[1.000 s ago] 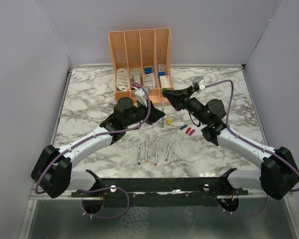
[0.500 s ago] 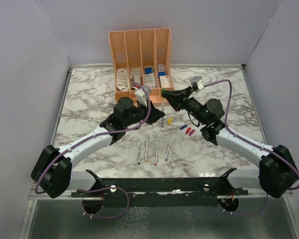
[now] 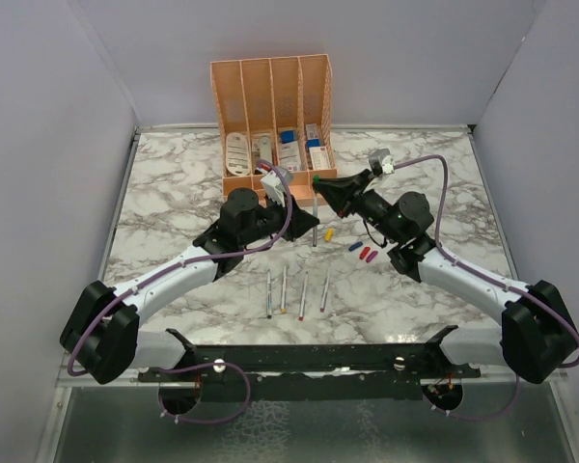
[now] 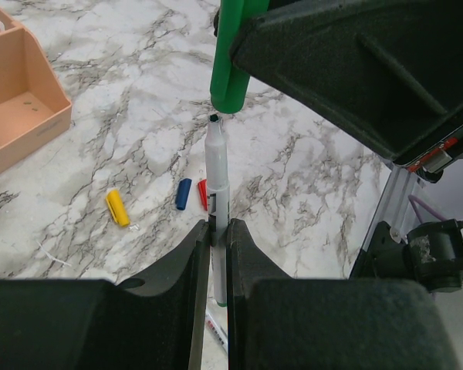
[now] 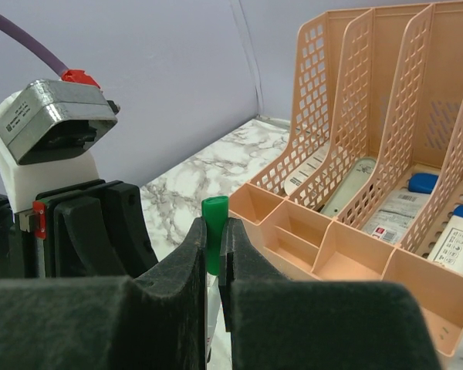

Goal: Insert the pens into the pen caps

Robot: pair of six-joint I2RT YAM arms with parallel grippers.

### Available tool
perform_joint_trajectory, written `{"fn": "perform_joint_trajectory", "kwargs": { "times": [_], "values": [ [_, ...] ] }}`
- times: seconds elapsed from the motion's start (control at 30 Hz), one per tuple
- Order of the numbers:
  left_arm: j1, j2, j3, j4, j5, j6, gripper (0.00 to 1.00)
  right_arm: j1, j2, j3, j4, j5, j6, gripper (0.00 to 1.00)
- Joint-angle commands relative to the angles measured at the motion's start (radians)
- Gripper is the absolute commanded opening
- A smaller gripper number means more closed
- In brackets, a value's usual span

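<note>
My left gripper (image 3: 304, 201) is shut on a grey-white pen (image 3: 315, 224), which shows in the left wrist view (image 4: 217, 173) with its dark tip pointing away. My right gripper (image 3: 320, 181) is shut on the green cap (image 3: 316, 178). That cap (image 4: 229, 62) hangs just beyond the pen tip, slightly to its right, and it shows clamped between the jaws in the right wrist view (image 5: 214, 220). The yellow cap (image 3: 328, 233), blue cap (image 3: 355, 246), red cap (image 3: 365, 253) and magenta cap (image 3: 372, 257) lie on the table. Several more pens (image 3: 303, 292) lie in a row nearer the arm bases.
The peach organiser (image 3: 270, 96) stands at the back centre, right behind both grippers, and holds white and blue items. Its low front trays (image 5: 355, 254) are close to the right gripper. Grey walls enclose the marble table (image 3: 174, 193) on three sides.
My right gripper has moved slightly down with the green cap, closer to the pen tip. The left gripper and its pen have held still.
</note>
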Motion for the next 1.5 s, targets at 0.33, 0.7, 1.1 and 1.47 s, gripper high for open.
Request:
{"fn": "perform_joint_trajectory", "kwargs": {
  "times": [0.33,0.7,1.1,1.47],
  "values": [
    [-0.006,-0.039,0.041,0.027,-0.013,0.021,0.00,0.004,0.014,-0.012,-0.020,-0.016,0.013,0.01],
    [-0.006,-0.050,0.044,0.027,-0.063,0.030,0.00,0.004,0.022,-0.006,-0.047,-0.033,0.034,0.01],
    [-0.006,-0.055,0.049,0.049,-0.178,0.084,0.00,0.006,0.062,0.033,-0.200,-0.068,0.095,0.01],
    [-0.006,-0.047,0.058,0.119,-0.233,0.129,0.00,0.006,0.073,0.058,-0.306,-0.087,0.101,0.01]
  ]
}}
